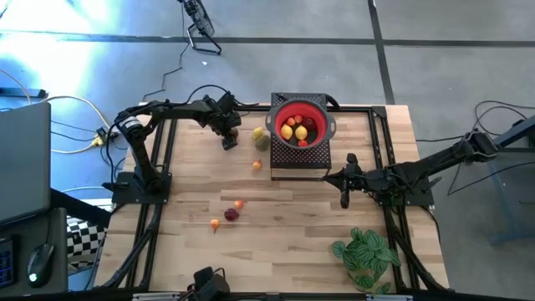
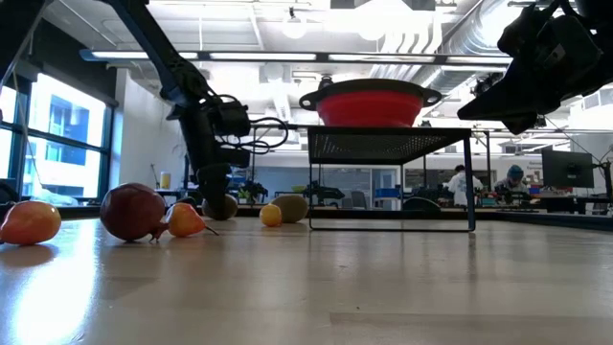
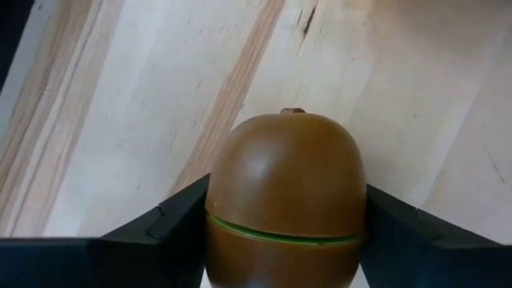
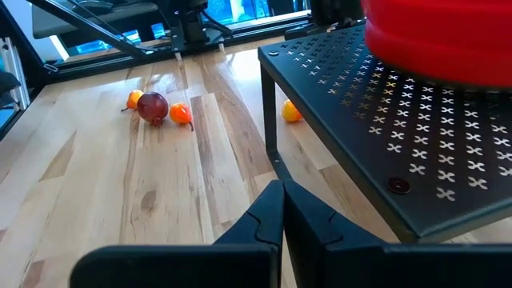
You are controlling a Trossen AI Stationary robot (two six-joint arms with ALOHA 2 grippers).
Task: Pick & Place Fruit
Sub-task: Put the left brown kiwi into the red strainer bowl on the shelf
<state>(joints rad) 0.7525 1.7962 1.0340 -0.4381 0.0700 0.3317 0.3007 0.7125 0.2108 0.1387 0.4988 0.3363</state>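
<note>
A brownish-green fruit with a green seam sits between the two fingers of my left gripper, at the table's far left. In the low view this fruit rests on the table under the gripper. A red bowl holding several yellow and orange fruits stands on a black perforated stand. My right gripper waits shut, clear of the table, near the stand's right front corner. My left gripper has the brownish-green fruit between its two fingers, one on each of two opposite sides, about level with the green seam. The fingers come steeply down from above. The fruit's underside stays on the table.
Loose fruits lie on the wood: a yellow one and a greenish one beside the stand, an orange one, and a dark red one with two orange ones nearby. A green leafy plant stands at the near right.
</note>
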